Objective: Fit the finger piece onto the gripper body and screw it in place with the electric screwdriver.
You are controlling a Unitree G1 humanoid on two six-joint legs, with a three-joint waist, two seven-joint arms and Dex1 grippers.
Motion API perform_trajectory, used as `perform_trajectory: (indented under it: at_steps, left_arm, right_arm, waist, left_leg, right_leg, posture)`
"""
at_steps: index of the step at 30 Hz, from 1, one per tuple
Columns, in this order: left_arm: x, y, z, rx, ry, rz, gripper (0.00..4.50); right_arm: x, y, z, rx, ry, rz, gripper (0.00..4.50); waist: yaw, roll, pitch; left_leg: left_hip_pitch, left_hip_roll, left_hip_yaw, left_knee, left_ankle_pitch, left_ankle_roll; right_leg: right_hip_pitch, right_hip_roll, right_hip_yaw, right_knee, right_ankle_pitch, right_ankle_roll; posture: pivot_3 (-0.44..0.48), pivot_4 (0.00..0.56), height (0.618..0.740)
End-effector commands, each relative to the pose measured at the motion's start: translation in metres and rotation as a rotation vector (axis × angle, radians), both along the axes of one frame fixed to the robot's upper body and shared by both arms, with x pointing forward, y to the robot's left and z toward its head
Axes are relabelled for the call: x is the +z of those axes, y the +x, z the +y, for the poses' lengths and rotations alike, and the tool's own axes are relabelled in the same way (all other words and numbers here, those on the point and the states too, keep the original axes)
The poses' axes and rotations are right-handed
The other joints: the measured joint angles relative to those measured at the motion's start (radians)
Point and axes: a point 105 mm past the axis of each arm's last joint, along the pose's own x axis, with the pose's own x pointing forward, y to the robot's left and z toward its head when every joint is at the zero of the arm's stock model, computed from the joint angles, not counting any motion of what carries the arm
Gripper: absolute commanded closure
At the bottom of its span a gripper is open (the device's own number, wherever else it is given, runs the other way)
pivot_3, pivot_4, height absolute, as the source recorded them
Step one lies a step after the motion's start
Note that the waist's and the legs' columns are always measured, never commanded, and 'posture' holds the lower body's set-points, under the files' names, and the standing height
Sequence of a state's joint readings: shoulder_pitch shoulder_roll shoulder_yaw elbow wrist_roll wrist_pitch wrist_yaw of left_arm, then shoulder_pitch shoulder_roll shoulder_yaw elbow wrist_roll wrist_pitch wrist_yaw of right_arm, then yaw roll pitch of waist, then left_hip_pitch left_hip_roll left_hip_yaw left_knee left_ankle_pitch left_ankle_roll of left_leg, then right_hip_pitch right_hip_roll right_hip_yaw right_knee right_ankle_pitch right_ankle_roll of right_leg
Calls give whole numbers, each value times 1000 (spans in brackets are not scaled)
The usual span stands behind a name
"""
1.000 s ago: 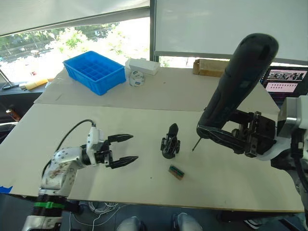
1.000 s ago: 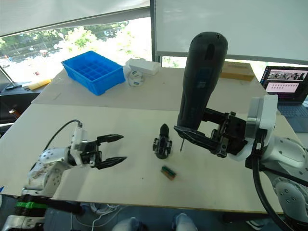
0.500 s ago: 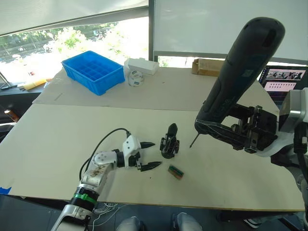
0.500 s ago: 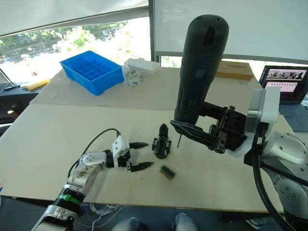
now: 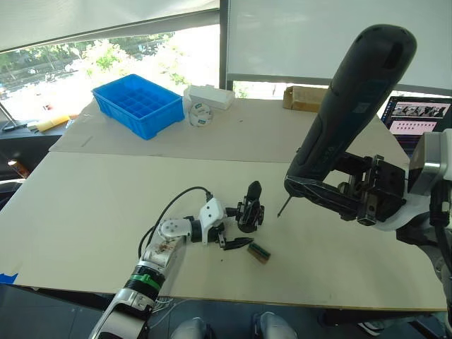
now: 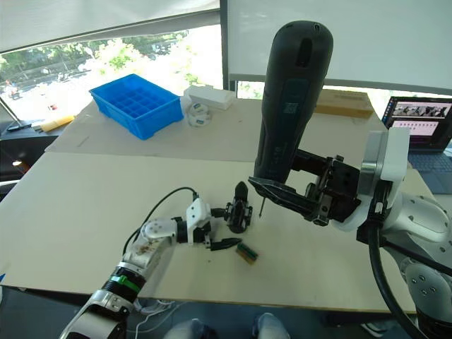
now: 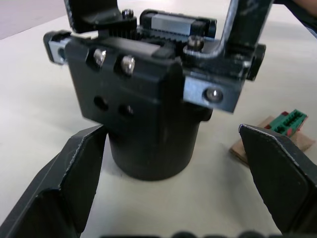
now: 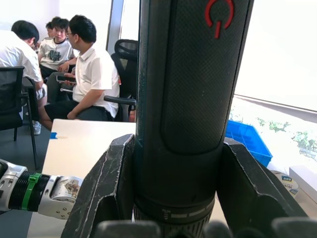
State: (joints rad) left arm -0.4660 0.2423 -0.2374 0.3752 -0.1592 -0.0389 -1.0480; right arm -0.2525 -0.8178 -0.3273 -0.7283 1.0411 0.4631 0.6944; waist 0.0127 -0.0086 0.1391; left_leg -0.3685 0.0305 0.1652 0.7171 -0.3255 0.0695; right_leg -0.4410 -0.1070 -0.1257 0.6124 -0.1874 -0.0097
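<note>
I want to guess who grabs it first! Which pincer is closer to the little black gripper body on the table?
Left. The left pincer is open with its fingers either side of the gripper body. The right pincer holds the screwdriver up off to the side.

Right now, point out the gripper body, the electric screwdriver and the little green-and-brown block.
gripper body (image 5: 249, 214): left eye view, on its black middle.
electric screwdriver (image 6: 288, 106): right eye view, mid-handle.
green-and-brown block (image 5: 259, 253): left eye view, on its top face.
</note>
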Motion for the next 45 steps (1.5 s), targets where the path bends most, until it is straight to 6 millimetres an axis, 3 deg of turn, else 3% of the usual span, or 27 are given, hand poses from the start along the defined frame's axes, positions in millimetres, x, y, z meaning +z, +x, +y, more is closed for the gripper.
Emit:
perform_trajectory:
  at_steps: [1,8,11,14,26,38,40,43,45]
  left_arm:
    - [10,4,-6,-1,-12,-22,18]
    - [12,3,-9,-8,-9,-14,18]
    - [10,4,-6,-6,3,-11,816]
    - [9,4,-2,-11,11,-9,2121]
    - [19,20,-2,-147,9,-87,2116]
    - [10,24,-5,-202,16,-25,2116]
    - [10,24,-5,-193,-4,-10,1083]
    - [9,25,-2,-160,-13,-18,36]
    - [8,25,2,-137,-5,-43,36]
  right_arm:
    - [7,-7,2,7,0,-48,2597]
    - [6,-8,2,6,-2,-45,2597]
    - [6,-9,2,5,-3,-45,2597]
    - [6,-9,2,4,-4,-45,2597]
    - [2,-8,-1,10,-10,-33,2597]
    - [1,-9,-3,8,-10,-31,2597]
    - [1,-9,-2,9,-10,-31,2597]
    - [1,-9,-2,9,-8,-29,2597]
    - [1,-8,-1,11,-6,-28,2597]
  waist:
    - [0,0,0]
    - [0,0,0]
    - [0,0,0]
    - [0,0,0]
    - [0,-1,0]
    - [1,-2,1]
    - [1,-2,1]
    - [0,-3,2]
    - [-1,-3,2]
  left_leg:
    - [0,0,0,0,0,0]
    - [0,0,0,0,0,0]
    - [0,0,0,0,0,0]
    - [0,0,0,0,0,0]
    - [-1,0,0,1,0,0]
    - [-2,0,0,4,-2,3]
    - [-3,0,0,5,-2,4]
    - [-3,0,0,5,-3,5]
    - [-3,0,0,5,-3,5]
  right_leg:
    - [0,0,0,0,0,0]
    - [0,0,0,0,0,0]
    - [0,0,0,0,0,0]
    - [0,0,0,0,0,0]
    - [0,0,0,0,0,0]
    - [0,0,-1,0,1,2]
    - [0,0,0,-1,1,2]
    - [0,0,-1,-1,2,3]
    - [0,0,0,-1,2,3]
  posture:
    - [0,150,740]
    - [0,150,740]
    - [0,150,740]
    - [0,150,740]
    - [0,150,740]
    - [0,150,740]
    - [0,150,740]
    - [0,150,740]
    - [0,150,740]
